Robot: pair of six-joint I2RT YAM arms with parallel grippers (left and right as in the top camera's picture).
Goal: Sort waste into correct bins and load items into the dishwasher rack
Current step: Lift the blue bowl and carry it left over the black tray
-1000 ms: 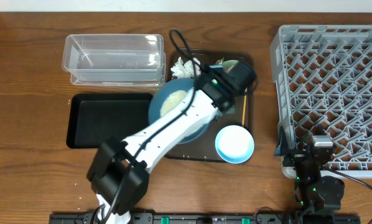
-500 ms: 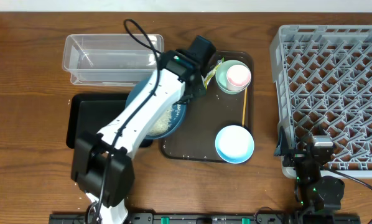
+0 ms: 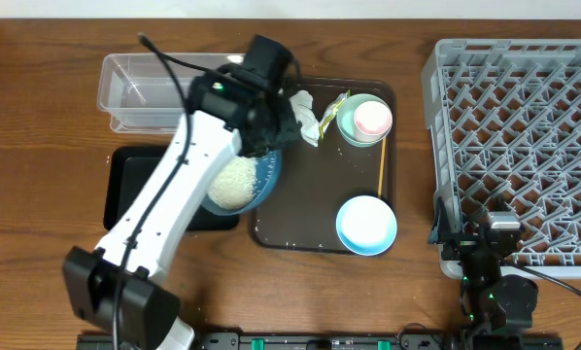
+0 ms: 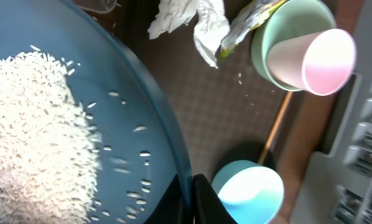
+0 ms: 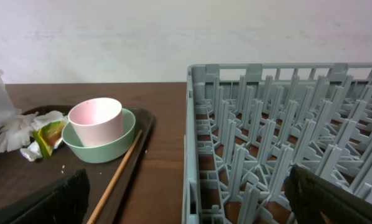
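The left fingers (image 4: 202, 200) are clamped on the rim of the plate (image 3: 263, 181), which hangs over the brown tray's (image 3: 315, 238) left edge and overlaps the black tray (image 3: 140, 185). Whether the plate is resting or lifted cannot be told, and the arm hides much of it from overhead. The rice (image 3: 230, 185) is heaped on the half of the plate away from the brown tray.

The chopstick (image 3: 381, 167) lies along the brown tray's right side. Its long axis runs from far edge to near edge, and its far end is by the green bowl (image 3: 351, 126), which holds the cup (image 3: 373, 118). The tissue (image 3: 303, 113) and wrapper (image 3: 333, 105) sit at the brown tray's far edge, and the blue bowl (image 3: 366, 225) sits in its near right corner.

The right fingers (image 5: 58, 199) are spread wide apart and hold nothing. They are well right of the brown tray, at the near left corner of the rack (image 3: 524, 136).
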